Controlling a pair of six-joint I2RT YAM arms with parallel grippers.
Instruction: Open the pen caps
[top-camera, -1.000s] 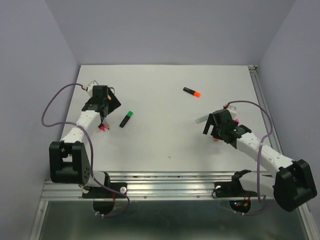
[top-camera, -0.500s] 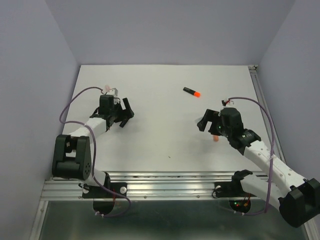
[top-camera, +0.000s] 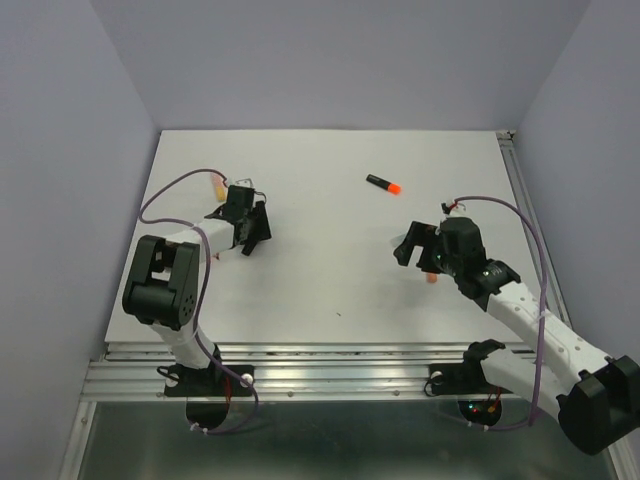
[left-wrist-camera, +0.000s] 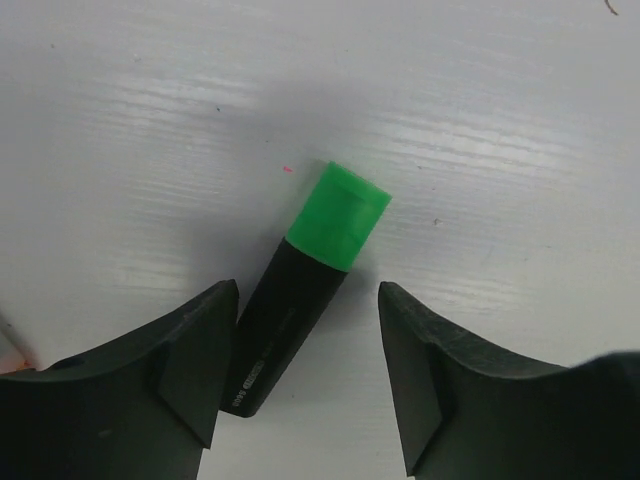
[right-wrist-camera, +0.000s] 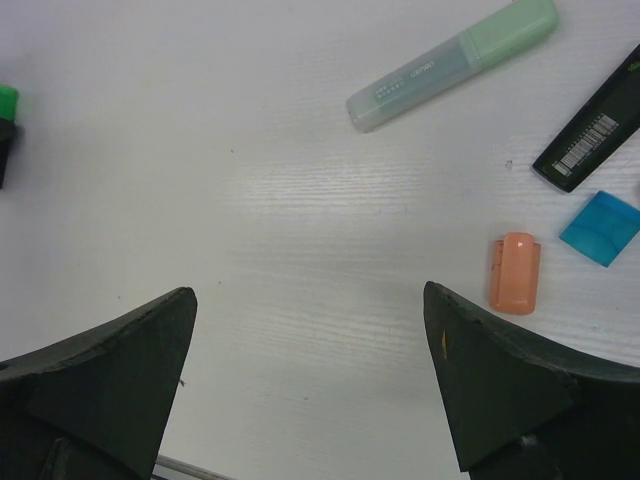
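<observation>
The left hand (left-wrist-camera: 307, 295) is spread astride the black barrel (left-wrist-camera: 285, 335) of a highlighter lying on the bench (left-wrist-camera: 500, 120). Its green cap (left-wrist-camera: 338, 215) is still on, just beyond the fingertips. The right hand (right-wrist-camera: 308, 292) hangs spread wide over the bench, where an orange cap (right-wrist-camera: 515, 272) and a blue cap (right-wrist-camera: 600, 228) lie loose near a pastel green highlighter (right-wrist-camera: 450, 62).

Lab robot cell: bare walls (top-camera: 340, 60), white table (top-camera: 330, 270), aluminium rail (top-camera: 330, 365).

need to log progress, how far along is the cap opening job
Done: a blue cap and a peach cap lie loose. In hand: the open left pincer straddles the green-capped highlighter, not gripping yet. Left: that green cap, the orange-capped highlighter, likely the pastel green one.
</observation>
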